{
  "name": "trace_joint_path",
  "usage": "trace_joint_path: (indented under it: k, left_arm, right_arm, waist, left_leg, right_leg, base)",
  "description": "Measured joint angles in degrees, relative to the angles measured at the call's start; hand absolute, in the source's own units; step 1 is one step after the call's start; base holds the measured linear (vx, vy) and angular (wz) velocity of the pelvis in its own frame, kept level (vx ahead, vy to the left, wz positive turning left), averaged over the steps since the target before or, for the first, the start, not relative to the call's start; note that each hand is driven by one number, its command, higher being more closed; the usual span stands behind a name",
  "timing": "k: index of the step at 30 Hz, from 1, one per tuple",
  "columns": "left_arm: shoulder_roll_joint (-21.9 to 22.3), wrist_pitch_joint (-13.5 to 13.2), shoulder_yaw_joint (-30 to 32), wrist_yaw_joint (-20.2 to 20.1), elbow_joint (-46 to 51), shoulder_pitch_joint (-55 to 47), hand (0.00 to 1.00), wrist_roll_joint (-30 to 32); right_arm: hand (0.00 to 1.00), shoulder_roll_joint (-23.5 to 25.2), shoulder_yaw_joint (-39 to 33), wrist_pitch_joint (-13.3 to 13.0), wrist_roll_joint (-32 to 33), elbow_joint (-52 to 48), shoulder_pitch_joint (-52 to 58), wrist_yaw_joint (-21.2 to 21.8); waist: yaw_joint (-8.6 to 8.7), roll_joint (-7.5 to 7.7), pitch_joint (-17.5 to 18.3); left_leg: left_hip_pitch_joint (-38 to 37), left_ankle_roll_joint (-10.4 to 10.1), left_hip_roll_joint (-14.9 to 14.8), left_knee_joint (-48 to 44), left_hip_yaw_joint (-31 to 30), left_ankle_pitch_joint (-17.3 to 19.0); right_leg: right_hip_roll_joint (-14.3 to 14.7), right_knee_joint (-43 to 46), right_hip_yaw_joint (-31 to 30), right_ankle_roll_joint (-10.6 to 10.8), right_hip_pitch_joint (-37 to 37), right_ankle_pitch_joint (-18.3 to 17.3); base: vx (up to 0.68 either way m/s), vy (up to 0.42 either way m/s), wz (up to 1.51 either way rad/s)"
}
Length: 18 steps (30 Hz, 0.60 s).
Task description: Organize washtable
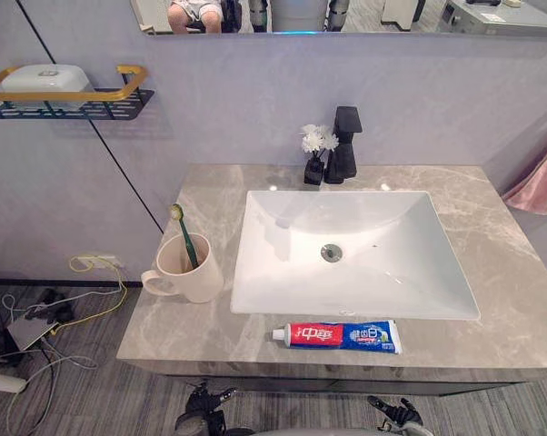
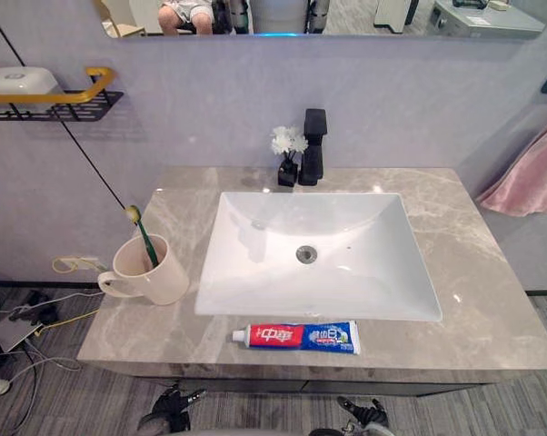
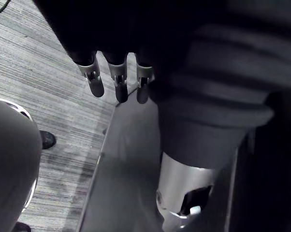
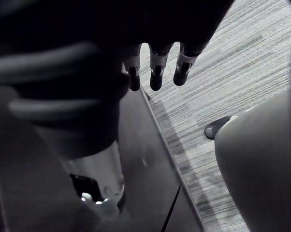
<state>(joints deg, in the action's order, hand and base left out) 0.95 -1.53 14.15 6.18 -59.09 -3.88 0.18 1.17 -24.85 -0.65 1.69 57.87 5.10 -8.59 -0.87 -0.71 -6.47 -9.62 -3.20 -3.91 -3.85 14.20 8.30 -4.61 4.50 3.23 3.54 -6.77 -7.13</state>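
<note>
At the upper left of the head views a black shelf (image 1: 92,104) with a gold rail hangs on the wall and carries a white box (image 1: 44,79); below it, on the left end of the grey marble counter (image 1: 519,300), stands a cream cup (image 1: 193,275), handle to the left, with a green toothbrush (image 1: 183,237) leaning upright inside it; at the bottom edge, left of centre, the left hand (image 3: 117,82) hangs below the counter front, and its wrist view shows the fingers straight and apart, pointing at the striped floor (image 3: 49,72), with nothing in them; the white sink (image 1: 364,272) takes up the middle of the counter; behind it, at the wall, white flowers (image 1: 317,140) in a small dark vase stand just left of the black faucet (image 1: 344,145); in front of the sink, near the counter's front edge, the toothpaste (image 1: 339,335) lies flat, cap to the left; at the bottom edge right of centre hangs the right hand (image 4: 156,72), fingers likewise loose and empty; a pink towel (image 1: 542,182) hangs at the right edge.
</note>
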Motion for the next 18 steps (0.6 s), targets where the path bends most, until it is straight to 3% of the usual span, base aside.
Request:
trace_joint_path:
  k: [4, 5, 18]
  left_arm:
    - [-0.4, 0.0, 0.0, 0.0, -0.1, -0.1, 0.00, 0.4]
    - [-1.9, 0.0, 0.0, 0.0, -1.0, -0.1, 0.00, 0.4]
    - [-2.1, 0.0, 0.0, 0.3, -1.3, -0.1, 0.00, -0.9]
  right_arm:
    - [0.00, -0.1, -0.1, 0.0, 0.0, 0.4, -0.2, 0.0]
    - [0.00, -1.1, -1.9, 1.0, 0.0, 2.6, -0.2, 0.0]
    - [0.00, -1.3, -4.6, 1.1, 3.7, 4.2, 0.7, -0.1]
  waist:
    - [0.05, 0.51, 0.0]
    - [-0.04, 1.48, 0.8]
    - [-0.06, 1.73, 0.7]
  left_leg:
    - [-0.3, 0.8, 0.9, 1.4, -0.4, -0.8]
    - [-1.4, 2.3, 3.8, 5.4, -3.2, -3.4]
    - [-1.1, 2.3, 3.8, 5.8, -3.3, -3.4]
  right_leg:
    - [-0.5, -0.9, -0.1, 0.4, 0.0, 0.8]
    - [-2.5, -3.3, 1.0, 1.7, -1.0, 2.6]
    - [-2.5, -3.9, 1.4, 1.8, -0.9, 2.6]
  base:
    - [-0.08, 0.009, -0.01]
    - [-0.04, 0.006, 0.04]
    - [0.00, 0.000, 0.00]
